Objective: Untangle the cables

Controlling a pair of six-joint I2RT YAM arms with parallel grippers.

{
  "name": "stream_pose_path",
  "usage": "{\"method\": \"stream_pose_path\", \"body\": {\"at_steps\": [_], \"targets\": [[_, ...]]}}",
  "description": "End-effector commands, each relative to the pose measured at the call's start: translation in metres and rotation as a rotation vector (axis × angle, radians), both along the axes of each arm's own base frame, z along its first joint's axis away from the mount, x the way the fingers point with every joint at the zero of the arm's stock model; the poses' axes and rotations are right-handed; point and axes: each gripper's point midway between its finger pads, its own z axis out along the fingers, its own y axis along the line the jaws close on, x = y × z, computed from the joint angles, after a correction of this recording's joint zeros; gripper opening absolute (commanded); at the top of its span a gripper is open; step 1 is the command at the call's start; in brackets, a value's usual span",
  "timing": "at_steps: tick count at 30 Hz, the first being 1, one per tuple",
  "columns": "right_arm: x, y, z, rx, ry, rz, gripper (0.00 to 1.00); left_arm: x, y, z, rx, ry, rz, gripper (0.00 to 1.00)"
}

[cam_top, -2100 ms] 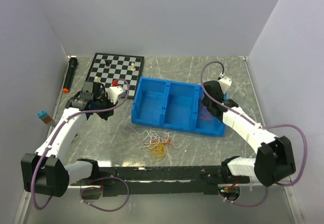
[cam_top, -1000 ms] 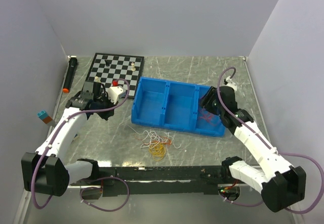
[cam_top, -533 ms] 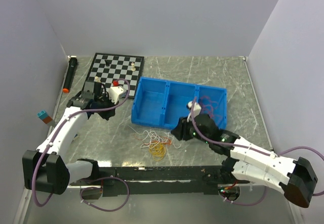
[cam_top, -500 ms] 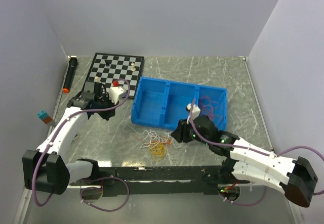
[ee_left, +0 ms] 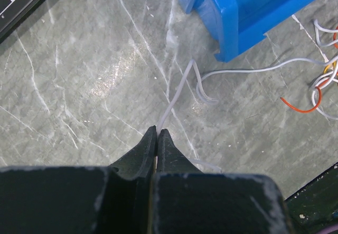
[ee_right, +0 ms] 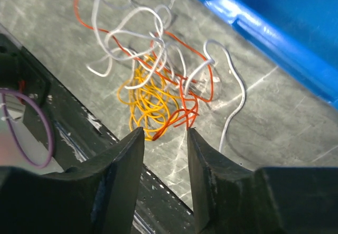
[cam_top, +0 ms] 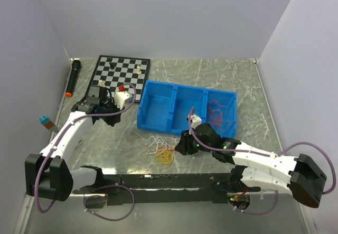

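Tangle of cables sits on desk near front edge, just before blue bin. Yellow cable is coiled in the middle, w/ red-orange cable and white strands looped thru it. Right claw hangs over it, jaws part-spread and empty, loops below btwn tips. Left claw, further back by bin's left corner, is pressed together, seemingly pinching white cable near its end. One red cable lies in bin's right compartment. Step in hand, prob: picking another strand. Next move needs right claw lowered onto one loop only, then a slow pull w/ left anchoring.
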Motion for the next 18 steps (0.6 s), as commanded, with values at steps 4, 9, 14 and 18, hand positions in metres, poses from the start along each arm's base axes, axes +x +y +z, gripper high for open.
{"method": "stream_pose_path", "body": {"at_steps": [4, 9, 14, 18], "targets": [[0.01, 0.015, 0.015, 0.025, -0.014, -0.031, 0.36, 0.003, -0.003, 0.001, -0.01, -0.018, 0.001, 0.01], [0.017, 0.014, 0.02, 0.038, -0.04, -0.068, 0.19, 0.002, 0.0, -0.002, 0.002, -0.02, 0.004, 0.01], [0.018, 0.008, 0.029, 0.031, -0.069, -0.087, 0.0, 0.002, 0.009, -0.014, 0.049, -0.022, 0.016, 0.01], [0.014, 0.0, 0.05, 0.049, -0.114, -0.087, 0.0, 0.003, 0.014, -0.028, 0.083, -0.013, 0.02, 0.01]]}}
